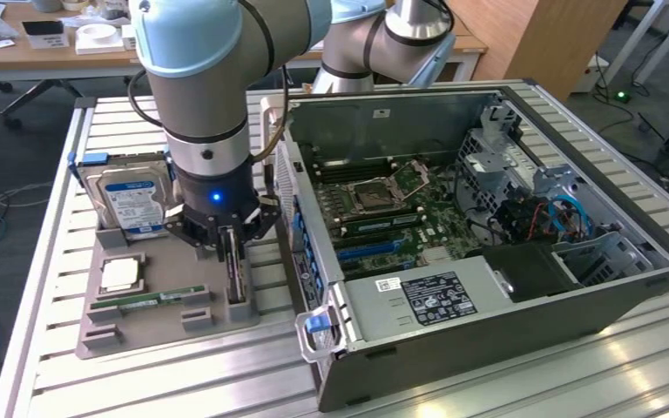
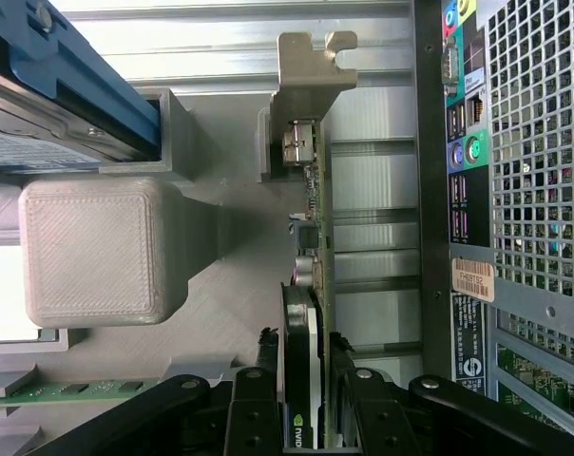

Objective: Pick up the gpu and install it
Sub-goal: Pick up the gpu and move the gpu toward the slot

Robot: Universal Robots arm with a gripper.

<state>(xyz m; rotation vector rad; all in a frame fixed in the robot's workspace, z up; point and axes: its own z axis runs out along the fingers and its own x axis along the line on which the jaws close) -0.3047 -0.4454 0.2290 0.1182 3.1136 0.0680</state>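
Over the slatted table (image 1: pixel 195 383) the arm (image 1: pixel 201 113) stands vertical, pincer (image 2: pixel 304 370) clamping gpu (image 2: pixel 317 228).

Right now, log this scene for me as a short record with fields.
gripper: closed on the graphics card, a finger against each face
graphics card: standing on edge in a slot of the grey tray
tray also holds: hard drive, memory stick, processor
computer case: open, lying beside the tray; card not installed yet
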